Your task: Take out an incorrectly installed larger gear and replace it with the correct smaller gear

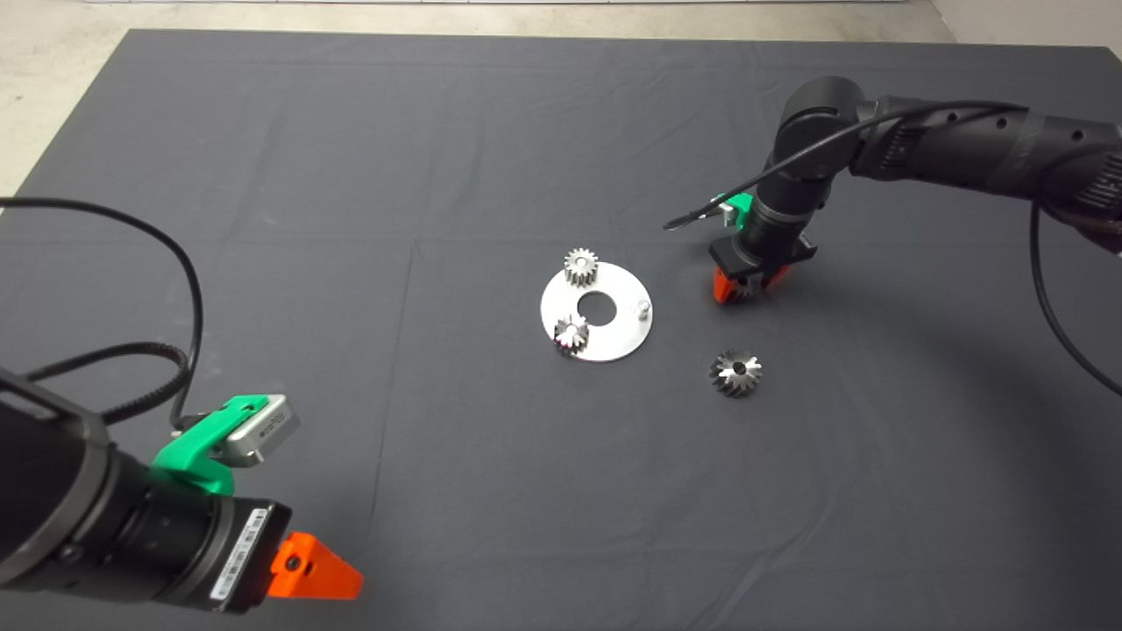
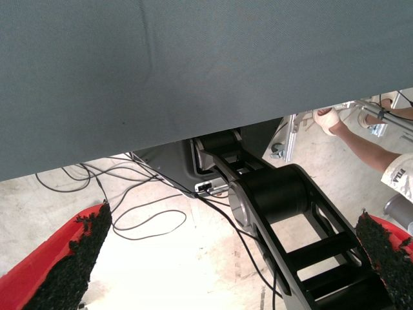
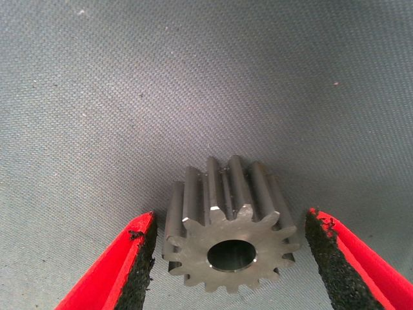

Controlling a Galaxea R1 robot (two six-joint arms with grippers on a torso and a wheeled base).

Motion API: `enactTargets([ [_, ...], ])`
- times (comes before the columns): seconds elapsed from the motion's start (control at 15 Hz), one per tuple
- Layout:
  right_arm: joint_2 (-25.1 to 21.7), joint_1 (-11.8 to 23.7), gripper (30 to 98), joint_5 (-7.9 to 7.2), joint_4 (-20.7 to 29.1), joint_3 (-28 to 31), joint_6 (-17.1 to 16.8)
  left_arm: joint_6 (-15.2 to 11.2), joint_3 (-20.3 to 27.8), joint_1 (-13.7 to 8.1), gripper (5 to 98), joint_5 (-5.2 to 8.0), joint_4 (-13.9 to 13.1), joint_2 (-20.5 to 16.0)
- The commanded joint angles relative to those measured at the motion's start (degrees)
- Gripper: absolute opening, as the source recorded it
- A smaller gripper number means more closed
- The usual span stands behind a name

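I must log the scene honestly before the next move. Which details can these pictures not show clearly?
- Small dark-grey steel gear: the head view hides it under the right tool; only the right wrist view shows it, between open fingers, apparently untouched.
- Whether the two small silver gears on the round steel plate mesh: too small in the head view.
- Left tool: waits at lower left; its wrist view shows floor, mat edge, cables, black arm parts and a person's arm.

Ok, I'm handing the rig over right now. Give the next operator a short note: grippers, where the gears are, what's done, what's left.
Right gripper: open, down at the mat, fingers either side of the smaller gear, not yet closed.
Left gripper: parked at the lower left, open, empty.
Larger gear: off the round plate, lying on the mat beside it.
Two small gears sit on the plate; one pin is bare.
Done: removal. Left: grasp the smaller gear and seat it, likely on the bare pin.
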Motion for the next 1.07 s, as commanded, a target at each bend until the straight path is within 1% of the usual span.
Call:
enactTargets([
  [0.0,0.3,1.5,61.2,2.33,-0.5,0.1,-0.2,0.2,0.9,-0.6,97.7,0.07,-1.1,-0.3],
  [0.13,0.3,1.5,60.7,2.90,-0.6,0.1,-0.2,0.1,1.0,-0.6,97.7,-0.01,-1.2,-0.4],
  [0.2,0.3,1.5,59.6,3.76,-0.6,0.2,-0.2,0.1,1.0,-0.6,97.7,0.00,-1.2,-0.3],
  [0.27,0.2,1.5,56.6,4.52,-0.6,0.1,-0.2,0.1,0.9,-0.6,97.7,-0.01,-1.2,-0.3],
  [0.33,0.2,1.5,56.1,4.80,-0.6,0.1,-0.2,0.1,1.0,-0.6,97.7,-0.01,-1.3,-0.4],
  [0.47,0.3,1.4,55.6,4.80,-0.5,0.5,-0.2,-0.1,1.0,-0.6,97.7,-0.01,-1.3,-0.6],
  [0.53,0.3,1.5,52.3,4.79,-0.5,0.4,-0.2,-0.1,1.0,-0.6,97.7,-0.01,-1.3,-0.6],
  [0.67,0.1,1.5,50.9,4.63,-0.5,0.4,-0.2,0.0,1.0,-0.6,97.7,-0.01,-1.3,-0.5],
  [0.73,0.0,1.5,48.1,4.49,-0.4,0.5,-0.2,0.0,1.0,-0.6,97.7,-0.01,-1.3,-0.5],
  [0.93,-0.2,1.6,46.2,4.36,1.3,0.6,-0.2,-0.1,1.0,-0.6,97.7,-0.01,-1.3,-0.6],
  [1.0,-0.2,1.7,44.0,4.37,1.3,0.5,-0.2,-0.1,1.0,-0.6,97.7,-0.01,-1.3,-0.6],
])
